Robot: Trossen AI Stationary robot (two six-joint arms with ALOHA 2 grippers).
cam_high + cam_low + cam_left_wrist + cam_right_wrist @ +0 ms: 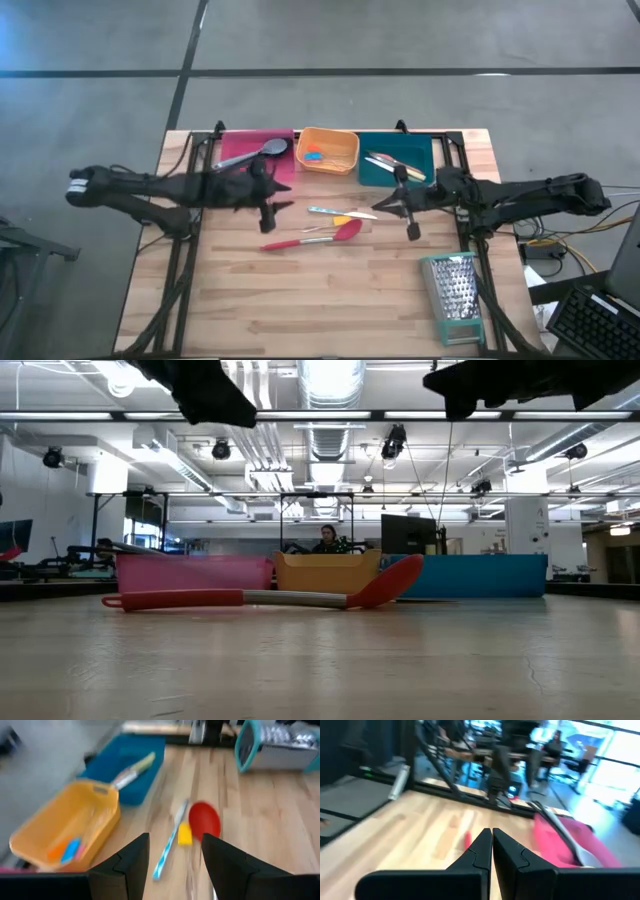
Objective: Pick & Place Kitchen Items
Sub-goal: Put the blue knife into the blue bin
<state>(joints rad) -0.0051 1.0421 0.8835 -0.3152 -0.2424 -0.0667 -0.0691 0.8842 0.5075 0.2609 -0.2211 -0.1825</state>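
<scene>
The left gripper point(172, 862) is hanging with fingers apart above the red spatula point(335, 234) and its neighbours lying mid-table, likely lining up a pick, while the right gripper point(492, 851), fingers together and empty, is moving by the teal bin point(388, 172).

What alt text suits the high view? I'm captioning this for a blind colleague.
Two dark arms hang over a wooden table; the left gripper is open, the right gripper shut. A red spatula lies between them, before pink, orange and teal bins.
</scene>
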